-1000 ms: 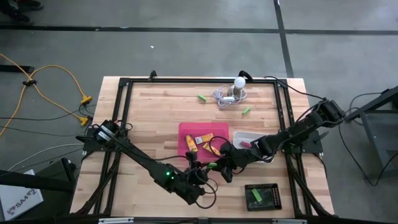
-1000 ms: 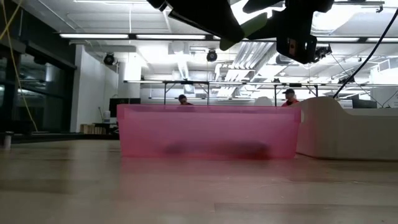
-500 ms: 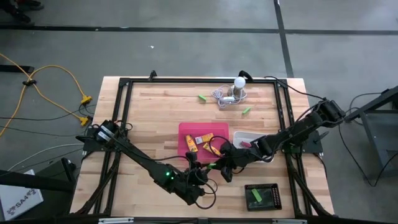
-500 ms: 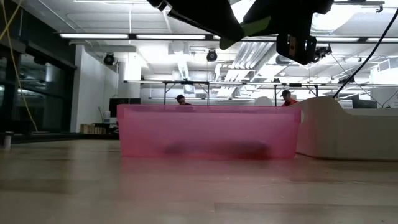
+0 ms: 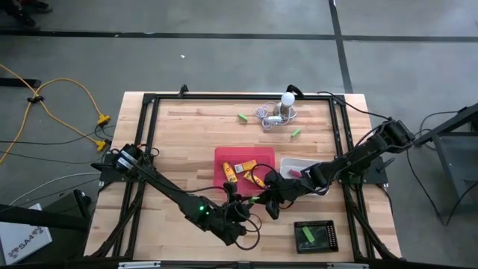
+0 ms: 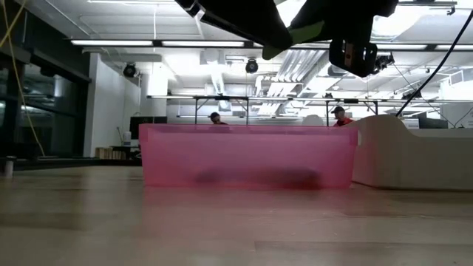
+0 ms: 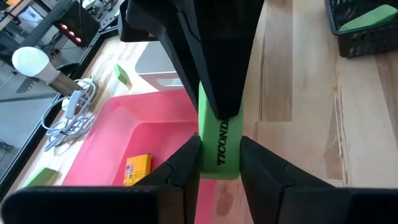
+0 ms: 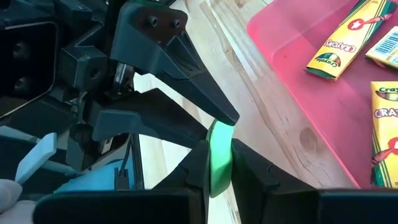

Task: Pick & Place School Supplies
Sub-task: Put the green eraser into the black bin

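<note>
I see the short bright-green rectangular eraser stick [image 7: 220, 146], printed "TICOND", pinched at the same time by both grippers, in the air above the front edge of the pink tray. My left gripper [image 7: 219, 163] has its fingers closed on the lower end of the stick, and my right gripper [image 8: 219, 163] has its fingers closed on the other end; in the high view they meet at [image 5: 254, 200].

The table is a pale wooden plank surface [image 5: 187, 138] inside a black metal frame, standing on a grey concrete floor. In the low view a large hall with ceiling lights is behind it, and two persons are far away.

The translucent pink plastic tray [image 5: 222, 158] holds several yellow-orange crayon boxes [image 8: 340, 40]. A white tray [image 5: 299, 161] stands just beside it, and a black mesh tray [image 5: 315, 236] with a green piece inside is near the front edge. Two more green sticks [image 5: 243, 117] lie near a white bulb with grey cord [image 5: 282, 105].
</note>
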Tool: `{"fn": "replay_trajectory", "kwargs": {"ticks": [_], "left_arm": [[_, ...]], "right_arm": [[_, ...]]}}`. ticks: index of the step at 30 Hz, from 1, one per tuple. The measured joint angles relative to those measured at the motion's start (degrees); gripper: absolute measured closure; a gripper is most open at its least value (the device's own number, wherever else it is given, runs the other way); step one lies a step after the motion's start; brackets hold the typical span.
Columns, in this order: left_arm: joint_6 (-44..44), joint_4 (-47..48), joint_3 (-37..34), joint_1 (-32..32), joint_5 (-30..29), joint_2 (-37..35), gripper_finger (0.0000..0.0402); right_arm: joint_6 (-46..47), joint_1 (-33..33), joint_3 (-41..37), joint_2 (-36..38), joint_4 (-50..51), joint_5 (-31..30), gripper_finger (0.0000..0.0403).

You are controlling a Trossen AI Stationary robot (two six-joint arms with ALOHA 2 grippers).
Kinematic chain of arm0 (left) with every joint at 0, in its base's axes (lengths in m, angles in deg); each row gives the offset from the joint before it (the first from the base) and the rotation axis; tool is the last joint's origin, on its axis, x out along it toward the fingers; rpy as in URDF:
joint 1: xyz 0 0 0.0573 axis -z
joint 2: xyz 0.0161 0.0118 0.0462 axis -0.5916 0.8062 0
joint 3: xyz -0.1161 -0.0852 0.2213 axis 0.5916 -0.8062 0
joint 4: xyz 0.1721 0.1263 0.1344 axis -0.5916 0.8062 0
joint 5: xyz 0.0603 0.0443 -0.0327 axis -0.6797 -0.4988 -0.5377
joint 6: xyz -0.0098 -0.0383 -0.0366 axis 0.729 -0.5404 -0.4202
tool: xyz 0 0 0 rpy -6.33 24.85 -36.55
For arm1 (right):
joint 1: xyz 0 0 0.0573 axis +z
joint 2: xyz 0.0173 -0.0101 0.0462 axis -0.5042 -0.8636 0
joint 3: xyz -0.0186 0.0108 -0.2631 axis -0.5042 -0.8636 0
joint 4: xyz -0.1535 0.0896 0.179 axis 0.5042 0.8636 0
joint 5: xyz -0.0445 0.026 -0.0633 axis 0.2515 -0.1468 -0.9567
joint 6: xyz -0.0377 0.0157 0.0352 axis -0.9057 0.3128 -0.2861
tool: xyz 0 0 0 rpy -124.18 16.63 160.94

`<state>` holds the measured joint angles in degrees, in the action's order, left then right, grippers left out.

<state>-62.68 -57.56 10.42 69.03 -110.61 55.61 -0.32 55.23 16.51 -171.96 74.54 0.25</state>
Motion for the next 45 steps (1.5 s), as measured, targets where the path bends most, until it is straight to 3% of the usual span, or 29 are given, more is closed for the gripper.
{"fn": "replay_trajectory", "kwargs": {"ticks": [13,37,45], "left_arm": [[0.29,0.04,-0.02,-0.37,1.56,0.00,0.0219],[0.30,1.38,-0.02,-0.35,4.02,0.00,0.0215],[-5.29,7.10,-0.04,-0.03,7.22,0.02,0.0215]], "right_arm": [[-0.09,0.02,0.04,0.00,-0.38,0.00,0.0365],[-1.51,0.56,0.04,0.07,-0.13,2.02,0.0370],[-1.49,2.91,0.05,3.47,3.82,1.55,0.0370]]}}
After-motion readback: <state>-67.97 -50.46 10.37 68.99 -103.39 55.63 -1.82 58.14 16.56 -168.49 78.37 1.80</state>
